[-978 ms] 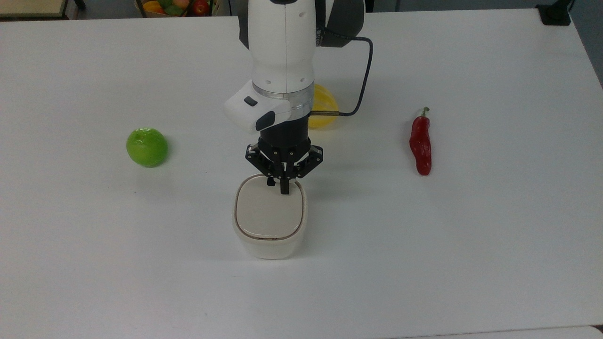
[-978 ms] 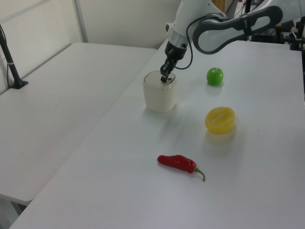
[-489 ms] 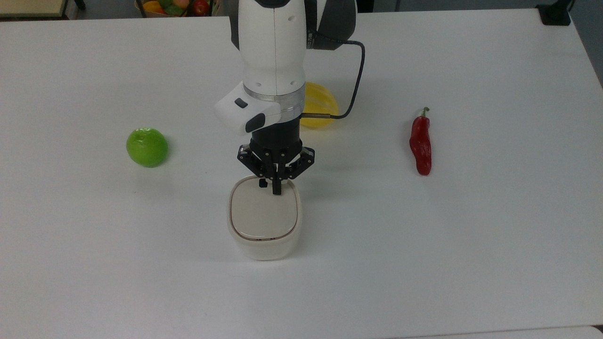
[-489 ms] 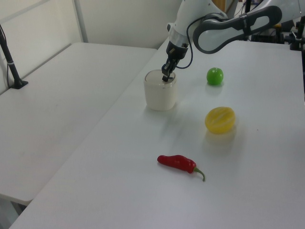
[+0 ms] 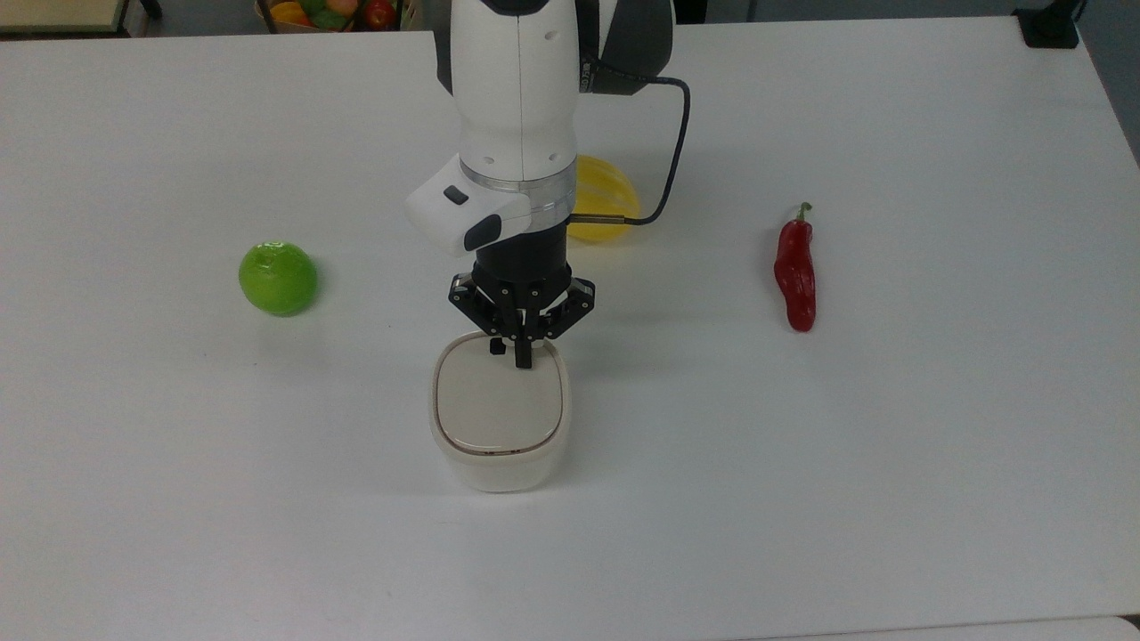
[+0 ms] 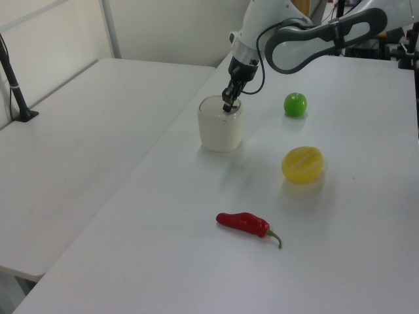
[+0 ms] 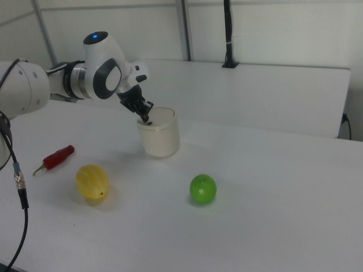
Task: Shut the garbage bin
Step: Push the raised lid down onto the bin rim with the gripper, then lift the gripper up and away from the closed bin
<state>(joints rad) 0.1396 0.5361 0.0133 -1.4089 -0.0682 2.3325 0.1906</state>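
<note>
Now the garbage bin (image 5: 499, 436) sits lidded, the end effector (image 5: 519, 358) pressing it, fingers together, gripping nothing.

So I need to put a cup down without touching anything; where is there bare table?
The table is bare between garbage bin and red pepper, and between bin and green apple. It is crowded where the gripper meets the bin, near the yellow fruit.

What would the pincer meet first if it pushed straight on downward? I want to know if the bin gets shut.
Most likely the lid of the garbage bin: the pincer points down at the lid's rear edge, apparently touching it already.
</note>
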